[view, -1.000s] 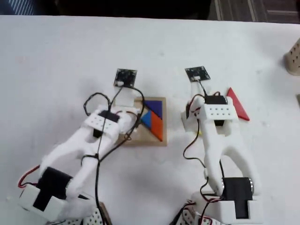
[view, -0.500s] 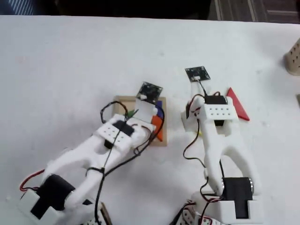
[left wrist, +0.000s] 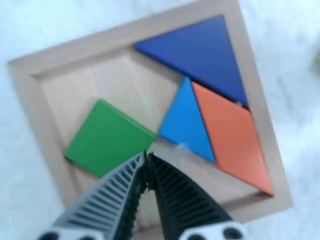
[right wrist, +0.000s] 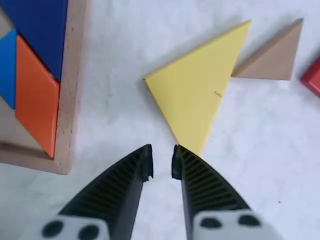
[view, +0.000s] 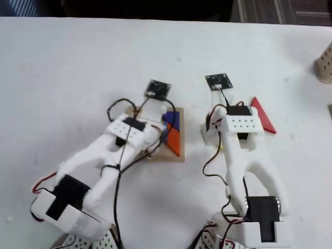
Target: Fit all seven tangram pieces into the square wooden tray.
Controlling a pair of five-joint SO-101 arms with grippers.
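White table (view: pixel 78 67), green square (left wrist: pixel 107 137) in tray (left wrist: pixel 150 27), just beside left fingers (left wrist: pixel 117 197)

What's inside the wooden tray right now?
Four pieces: a green square, a dark blue triangle, a light blue triangle and an orange parallelogram. The left jaws hide a strip of the tray floor.

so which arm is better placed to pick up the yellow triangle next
Right, likely: the right end effector sits just beside the yellow triangle, slightly open. The left end effector is shut over the tray, at the green square.
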